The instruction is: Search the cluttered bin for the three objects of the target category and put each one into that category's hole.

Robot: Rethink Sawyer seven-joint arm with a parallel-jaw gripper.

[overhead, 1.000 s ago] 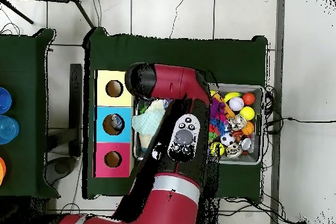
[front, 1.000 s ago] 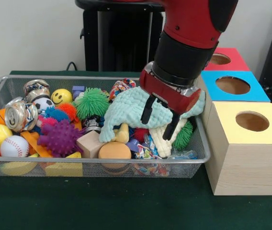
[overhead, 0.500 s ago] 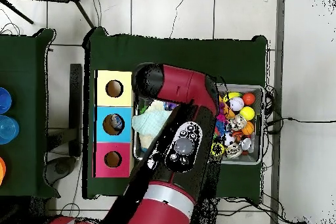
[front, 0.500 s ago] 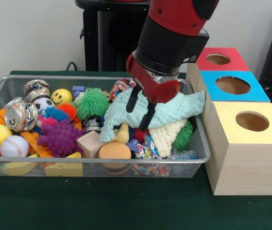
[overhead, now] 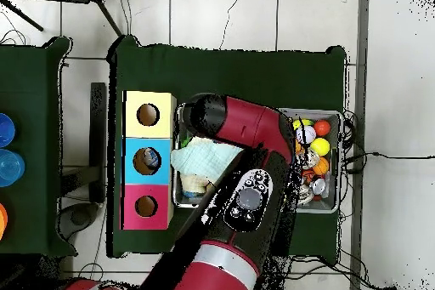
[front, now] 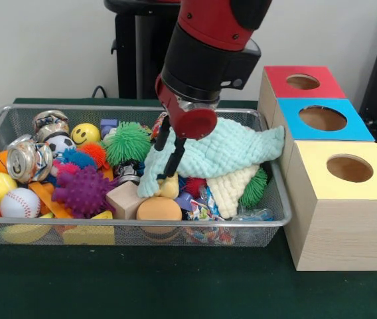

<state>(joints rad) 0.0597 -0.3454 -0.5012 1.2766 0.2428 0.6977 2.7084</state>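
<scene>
One claw (front: 167, 154), fingers wide open and empty, poised against mint knitted cloth (front: 222, 151) draped over wire bin (front: 135, 232) clutter; risk: snagging loose weave, dragging cloth, targets unidentifiable beneath.

1. The bin (front: 16, 119) is a silver wire-mesh basket on the green table, packed with toys, just beside the row of boxes.
2. The yellow box (front: 321, 219) is wooden with a yellow top and a round hole, standing nearest the camera in the front view.
3. The blue box (front: 295, 126) stands behind it, also with a round hole on top.
4. The red box (front: 278, 76) stands farthest back, with the same round hole.
</scene>
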